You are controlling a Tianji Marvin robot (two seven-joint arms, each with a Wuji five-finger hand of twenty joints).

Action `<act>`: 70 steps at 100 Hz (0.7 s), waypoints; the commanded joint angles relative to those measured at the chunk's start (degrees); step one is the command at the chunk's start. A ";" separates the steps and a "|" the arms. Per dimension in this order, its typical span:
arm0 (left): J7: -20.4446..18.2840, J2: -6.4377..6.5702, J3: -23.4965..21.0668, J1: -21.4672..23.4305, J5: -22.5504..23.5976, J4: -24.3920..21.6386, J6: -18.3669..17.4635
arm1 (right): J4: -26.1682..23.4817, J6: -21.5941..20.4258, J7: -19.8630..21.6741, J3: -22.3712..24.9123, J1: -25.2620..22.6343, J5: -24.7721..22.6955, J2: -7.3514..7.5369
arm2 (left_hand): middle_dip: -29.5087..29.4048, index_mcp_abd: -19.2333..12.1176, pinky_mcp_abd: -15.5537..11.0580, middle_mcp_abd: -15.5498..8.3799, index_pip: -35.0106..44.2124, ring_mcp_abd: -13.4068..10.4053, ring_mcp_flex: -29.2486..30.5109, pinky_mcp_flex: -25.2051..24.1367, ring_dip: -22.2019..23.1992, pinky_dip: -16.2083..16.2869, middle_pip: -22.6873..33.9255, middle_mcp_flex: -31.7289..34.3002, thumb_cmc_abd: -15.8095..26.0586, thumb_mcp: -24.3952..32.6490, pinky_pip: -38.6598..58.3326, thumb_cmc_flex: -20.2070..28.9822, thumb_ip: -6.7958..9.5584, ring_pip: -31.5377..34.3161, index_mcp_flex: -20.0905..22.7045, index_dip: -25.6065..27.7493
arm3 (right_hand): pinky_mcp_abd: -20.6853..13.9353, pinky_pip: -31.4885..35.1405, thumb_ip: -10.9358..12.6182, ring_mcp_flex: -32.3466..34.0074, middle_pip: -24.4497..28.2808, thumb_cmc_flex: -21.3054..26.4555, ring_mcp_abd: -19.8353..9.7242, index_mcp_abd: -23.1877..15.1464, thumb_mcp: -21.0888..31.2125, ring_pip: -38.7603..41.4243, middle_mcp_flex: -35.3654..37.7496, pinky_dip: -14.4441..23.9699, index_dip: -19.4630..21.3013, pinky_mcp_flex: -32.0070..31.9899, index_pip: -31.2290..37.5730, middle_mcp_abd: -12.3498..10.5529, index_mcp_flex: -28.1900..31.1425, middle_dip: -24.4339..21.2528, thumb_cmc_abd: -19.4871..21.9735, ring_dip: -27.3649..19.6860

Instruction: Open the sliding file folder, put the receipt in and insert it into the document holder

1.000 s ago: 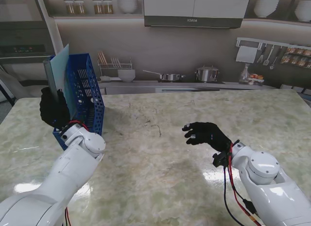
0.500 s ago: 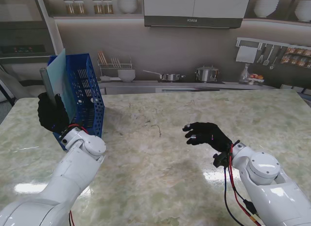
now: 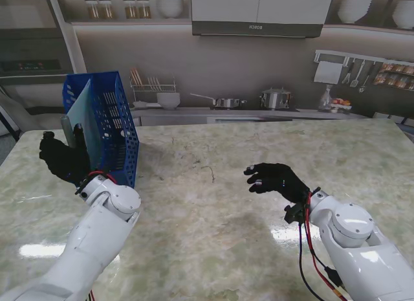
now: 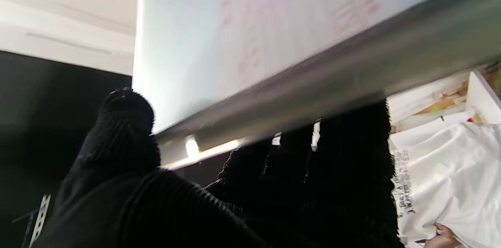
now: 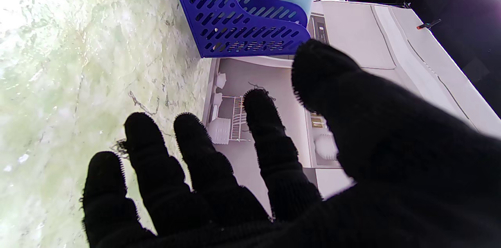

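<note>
Stand view: blue document holder (image 3: 110, 129) stands upright at the upper left of the frame on the marbled desk (image 3: 220, 204). The pale blue file folder (image 3: 83, 123) sits inside it, leaning, its grey sliding spine bar along the near-left edge. Left hand (image 3: 61, 158), black glove, is at the left side of the holder beside the folder's lower edge; fingers look spread, and whether they grip the folder cannot be told. Left wrist view: blurred folder sheet (image 4: 250, 33) with faint red print showing through, so the receipt seems inside; grey spine bar (image 4: 321, 95) crosses just past the fingers (image 4: 125, 130). Right hand (image 3: 275, 179) hovers over the desk at centre right, fingers apart, holding nothing. Right wrist view: spread fingers (image 5: 195, 150), holder (image 5: 238, 13) beyond them.
</note>
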 commanded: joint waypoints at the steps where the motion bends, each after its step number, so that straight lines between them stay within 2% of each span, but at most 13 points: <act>1: -2.91 0.76 0.33 4.02 -0.77 -6.04 1.13 | -0.39 0.02 -0.04 -0.02 -0.60 0.08 -0.18 | -3.77 2.90 4.55 3.41 -12.27 7.99 -6.63 -9.23 -2.85 6.46 -6.18 -4.44 2.28 -0.89 -3.22 -3.55 -0.58 -4.47 3.63 -6.86 | 1.17 -0.94 0.23 -0.23 -0.51 -1.02 -1.24 -1.60 1.00 -0.40 0.78 -0.51 -0.86 -0.55 0.26 -1.20 0.73 -0.55 -3.56 -0.67; 5: -5.54 1.15 -0.01 6.54 -1.08 -10.30 1.87 | -0.42 -0.03 -0.03 0.02 -0.65 0.08 -0.17 | -6.02 3.89 10.54 5.50 -20.88 10.24 -11.27 -16.76 -5.37 9.28 -10.00 -7.07 2.43 -0.92 -6.25 -4.53 -0.82 -8.21 6.45 -11.33 | 1.19 -1.08 0.23 -0.27 -0.57 -1.12 -1.11 -1.49 1.05 -0.50 0.79 -0.63 -0.90 -0.70 0.19 -1.18 0.67 -0.58 -3.58 -0.72; 8: -7.31 1.41 -0.25 8.20 -1.36 -13.07 2.48 | -0.44 -0.08 -0.02 0.05 -0.69 0.11 -0.17 | -7.62 4.55 14.66 6.98 -27.34 11.29 -14.56 -22.20 -7.44 9.65 -12.70 -9.07 2.48 -0.92 -8.96 -5.06 -1.05 -11.31 9.02 -14.81 | 1.20 -1.15 0.21 -0.38 -0.64 -1.25 -1.08 -1.43 1.04 -0.61 0.74 -0.71 -0.94 -0.74 0.12 -1.17 0.60 -0.60 -3.64 -0.77; 12: -9.52 1.79 -0.50 10.40 -1.65 -16.69 3.13 | -0.50 -0.15 -0.03 0.09 -0.78 0.16 -0.17 | -9.20 5.51 19.29 8.33 -33.33 11.66 -16.19 -28.25 -10.59 7.99 -15.43 -11.18 2.23 -0.93 -13.18 -5.25 -1.36 -16.82 11.42 -17.73 | 1.24 -1.24 0.20 -0.47 -0.75 -1.37 -0.99 -1.35 1.08 -0.73 0.63 -0.80 -0.99 -0.78 0.04 -1.16 0.53 -0.64 -3.81 -0.83; 18: -12.50 2.34 -0.87 13.33 -1.88 -21.45 4.40 | -0.65 -0.27 -0.02 0.19 -0.95 0.15 -0.14 | -10.66 6.55 23.27 9.66 -36.57 12.11 -15.97 -33.29 -13.87 4.03 -17.78 -12.42 1.88 -0.86 -18.24 -5.30 -1.87 -23.56 12.50 -17.78 | 1.32 -1.31 0.18 -0.46 -0.88 -1.63 -0.80 -0.92 1.22 -0.83 0.59 -0.94 -1.07 -0.78 -0.09 -0.87 0.51 -0.70 -3.98 -0.88; 23: -15.21 2.85 -1.27 15.94 -2.07 -25.71 5.52 | -0.85 -0.34 -0.03 0.33 -1.15 0.07 -0.10 | -11.71 7.51 23.52 11.06 -37.21 12.28 -15.95 -33.96 -16.35 0.57 -19.61 -13.67 1.83 -0.90 -23.10 -5.31 -2.30 -28.65 11.72 -17.90 | 1.48 -1.39 0.16 -0.48 -1.05 -1.88 -0.56 -0.39 1.33 -0.92 0.56 -1.04 -1.16 -0.83 -0.24 -0.31 0.47 -0.77 -4.20 -0.92; 32: -18.96 3.70 -1.99 19.94 -2.07 -31.88 7.00 | -1.30 -0.46 -0.13 0.63 -1.61 -0.02 -0.05 | -12.74 9.31 23.52 13.12 -37.59 12.32 -16.14 -33.24 -18.43 -3.92 -21.26 -14.05 1.21 -0.89 -30.08 -4.56 -2.90 -32.90 11.41 -18.45 | 1.67 -1.45 0.13 -0.52 -1.49 -2.25 0.07 1.01 1.59 -1.09 0.48 -1.20 -1.38 -0.85 -0.72 0.72 0.31 -0.96 -4.59 -0.97; 42: -22.78 4.64 -2.79 24.14 -1.62 -37.97 8.39 | -1.75 -0.53 -0.19 0.97 -2.07 -0.14 0.02 | -13.60 11.28 23.84 15.05 -37.80 12.34 -16.49 -32.12 -19.92 -6.35 -22.72 -13.80 0.93 -0.98 -34.20 -3.98 -3.48 -35.80 11.39 -19.00 | 2.02 -1.55 0.03 -0.62 -1.93 -2.55 1.82 3.28 1.83 -1.07 0.68 -1.38 -1.64 -0.93 -1.39 1.82 0.43 -1.12 -5.00 -0.81; 48: -24.46 5.18 -3.29 26.41 -0.91 -40.95 9.01 | -2.00 -0.60 -0.23 1.14 -2.37 -0.16 0.05 | -13.73 11.90 23.89 15.71 -37.63 12.34 -16.54 -32.03 -20.19 -6.74 -22.87 -13.38 0.86 -1.07 -34.89 -3.97 -3.63 -36.32 11.66 -19.01 | 2.18 -1.59 -0.03 -0.69 -2.18 -2.76 2.56 5.02 1.91 -1.04 0.77 -1.47 -1.79 -0.97 -1.92 2.37 0.36 -1.17 -5.19 -0.68; 57: -26.98 6.06 -4.13 29.89 0.45 -45.23 9.23 | -2.35 -0.66 -0.33 1.33 -2.72 -0.34 0.10 | -14.24 12.57 24.31 15.82 -37.36 12.34 -16.52 -31.04 -20.75 -7.96 -23.83 -12.38 0.73 -1.18 -37.10 -3.56 -3.98 -37.32 12.32 -19.07 | 2.53 -1.62 -0.14 -0.83 -2.57 -3.16 3.57 7.34 2.05 -1.03 0.65 -1.58 -1.93 -0.94 -2.51 3.10 0.14 -1.23 -5.54 -0.48; 70: -31.68 7.63 -5.28 35.98 2.48 -51.78 7.90 | -2.93 -0.88 -0.57 1.58 -3.36 -0.59 0.16 | -14.85 12.37 24.80 15.83 -36.95 12.34 -16.49 -29.84 -21.08 -8.88 -25.00 -10.71 0.74 -1.19 -38.81 -2.77 -4.13 -37.89 13.13 -18.91 | 2.81 -1.64 -0.24 -0.86 -2.65 -3.44 3.99 8.58 2.13 -0.92 0.75 -1.67 -1.91 -0.87 -2.74 3.50 0.21 -1.12 -5.64 -0.24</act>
